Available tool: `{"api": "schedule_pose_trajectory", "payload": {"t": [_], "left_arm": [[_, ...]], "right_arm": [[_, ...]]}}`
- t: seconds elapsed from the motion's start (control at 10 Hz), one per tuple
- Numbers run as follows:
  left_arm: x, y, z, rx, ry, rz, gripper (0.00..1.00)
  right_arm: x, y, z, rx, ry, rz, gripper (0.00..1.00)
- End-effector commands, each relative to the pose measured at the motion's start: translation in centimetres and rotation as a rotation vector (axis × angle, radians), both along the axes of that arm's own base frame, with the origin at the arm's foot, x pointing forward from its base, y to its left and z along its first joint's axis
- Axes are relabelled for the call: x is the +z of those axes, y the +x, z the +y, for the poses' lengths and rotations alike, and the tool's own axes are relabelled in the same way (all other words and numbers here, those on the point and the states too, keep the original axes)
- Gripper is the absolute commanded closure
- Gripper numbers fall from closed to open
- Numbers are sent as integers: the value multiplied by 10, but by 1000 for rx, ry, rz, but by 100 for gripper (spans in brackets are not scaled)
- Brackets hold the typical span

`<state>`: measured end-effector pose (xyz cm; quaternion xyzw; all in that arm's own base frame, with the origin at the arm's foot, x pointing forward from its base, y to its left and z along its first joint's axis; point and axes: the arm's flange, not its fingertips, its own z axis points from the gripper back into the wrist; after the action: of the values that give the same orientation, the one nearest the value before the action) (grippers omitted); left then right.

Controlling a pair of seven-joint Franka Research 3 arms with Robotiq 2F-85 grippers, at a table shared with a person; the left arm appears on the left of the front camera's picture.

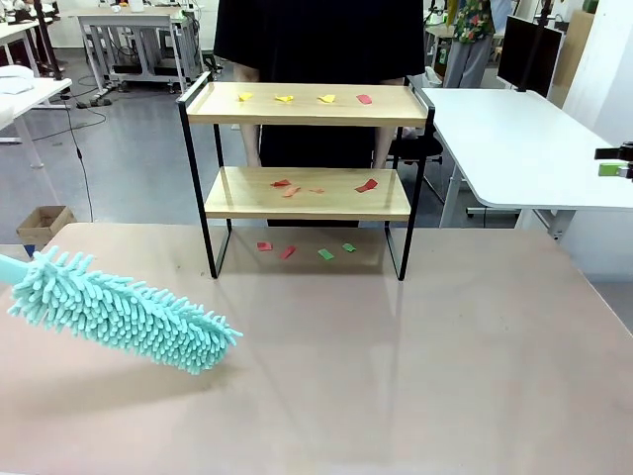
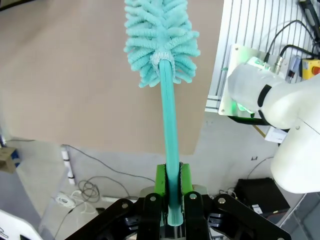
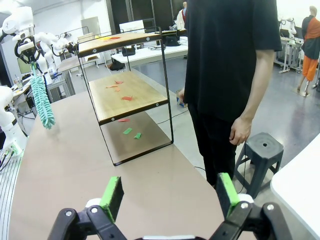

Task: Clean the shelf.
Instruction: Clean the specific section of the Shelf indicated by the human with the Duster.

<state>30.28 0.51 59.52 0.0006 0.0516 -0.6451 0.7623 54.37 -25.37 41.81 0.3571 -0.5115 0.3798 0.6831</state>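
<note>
Shelf (image 1: pixel 297 118): upright at the middle of the table's (image 1: pixel 415 376) far edge, all four legs on the top.

Scraps: yellow pieces (image 1: pixel 285 98) and one red on the upper board. Red ones (image 1: pixel 287 186) lie on the lower board. Red and green ones (image 1: pixel 325 253) lie on the table between the legs.

Left claw (image 2: pixel 173 175): pressed together on the turquoise handle of a duster (image 1: pixel 119 309). The fluffy head hangs tilted over the table's left edge, well apart from the shelf.

Right claw (image 3: pixel 170 194): spread wide, gripping nothing, above the table's right side.

Person (image 1: pixel 316 40): standing at the far edge, just behind the shelf.
</note>
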Motion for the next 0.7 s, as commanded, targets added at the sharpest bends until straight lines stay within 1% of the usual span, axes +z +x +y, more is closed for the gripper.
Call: {"api": "schedule_pose_trajectory", "payload": {"t": [0.0,0.6], "left_arm": [[-1,-4,-1,0,-11,-4,86],[-1,-4,-1,0,-11,-4,86]], "right_arm": [[3,-1,2,5,-4,-2,0],[3,-1,2,5,-4,-2,0]]}}
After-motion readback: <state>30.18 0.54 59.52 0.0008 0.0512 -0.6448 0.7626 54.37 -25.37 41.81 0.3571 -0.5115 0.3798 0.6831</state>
